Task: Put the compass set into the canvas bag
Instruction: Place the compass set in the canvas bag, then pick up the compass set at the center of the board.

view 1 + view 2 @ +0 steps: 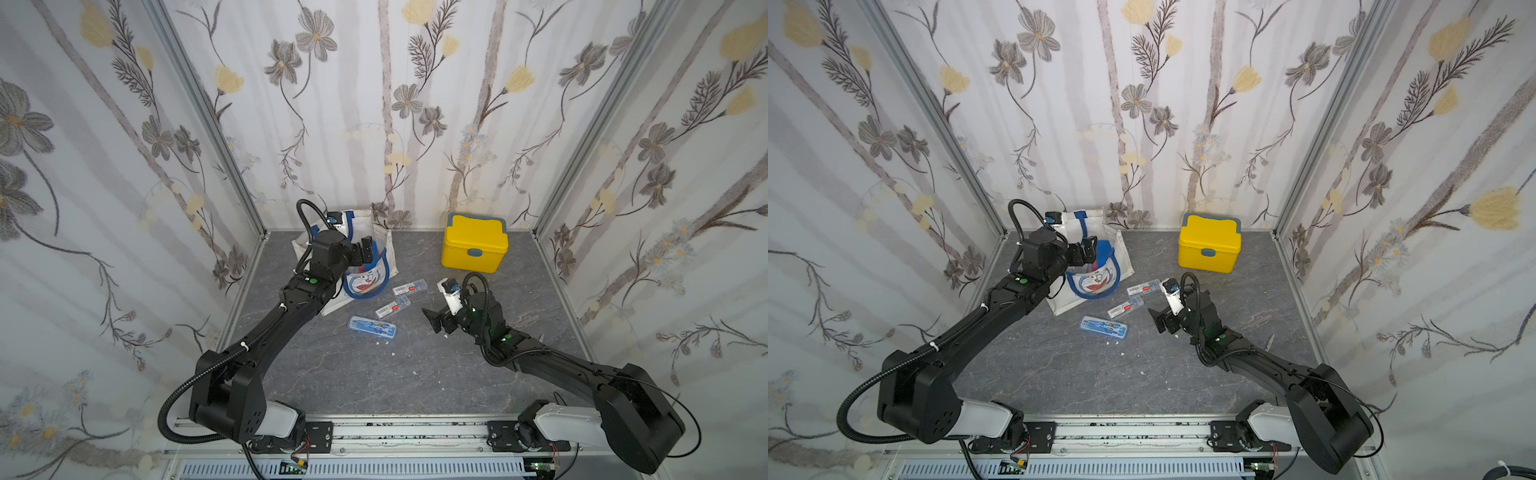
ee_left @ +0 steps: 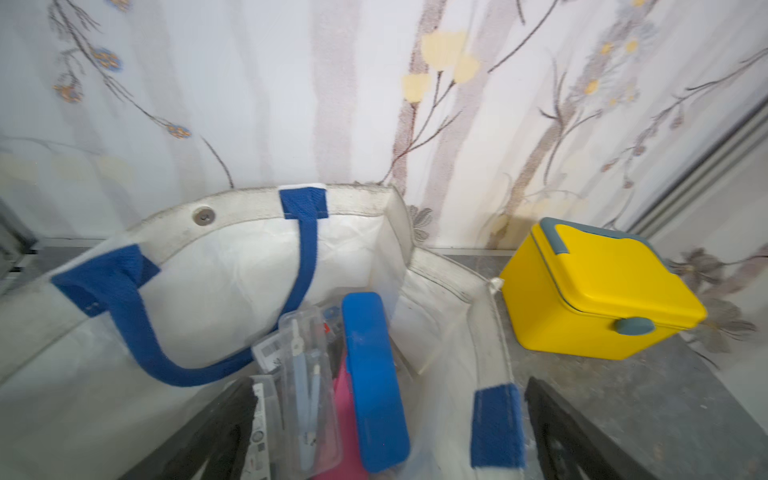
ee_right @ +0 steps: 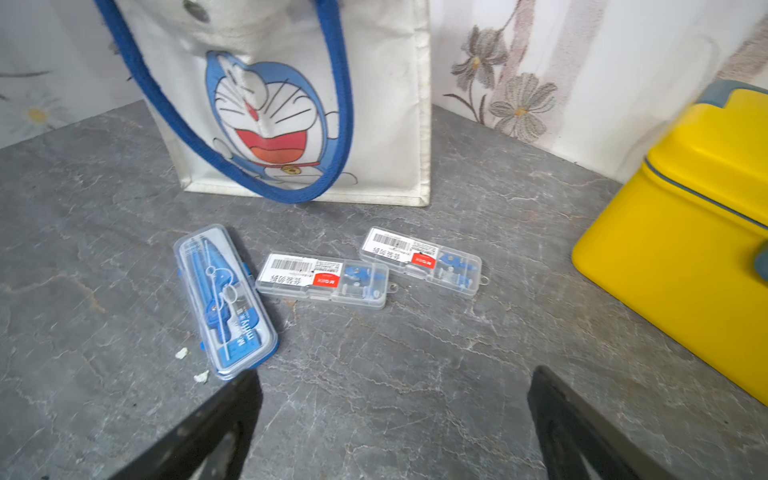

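The white canvas bag [image 1: 374,266] [image 1: 1100,286] [image 3: 374,124] with blue handles and a cat face stands at the back left. My left gripper [image 1: 365,249] [image 1: 1089,249] [image 2: 390,386] hangs open over its mouth, holding nothing. Inside the bag [image 2: 249,266] a clear compass set case [image 2: 307,374] stands beside a blue case [image 2: 374,382] and something pink. On the table lie a blue compass set case [image 1: 372,327] [image 3: 224,299] and two small clear cases [image 1: 410,286] [image 3: 324,278] [image 3: 419,262]. My right gripper [image 1: 436,318] [image 1: 1160,320] [image 3: 397,378] is open and empty, low over the table to the right of them.
A yellow lidded box [image 1: 473,245] [image 1: 1208,245] [image 2: 598,291] [image 3: 685,249] stands at the back right, close to the wall. Small white crumbs [image 3: 191,365] lie by the blue case. Papered walls close the table in on three sides.
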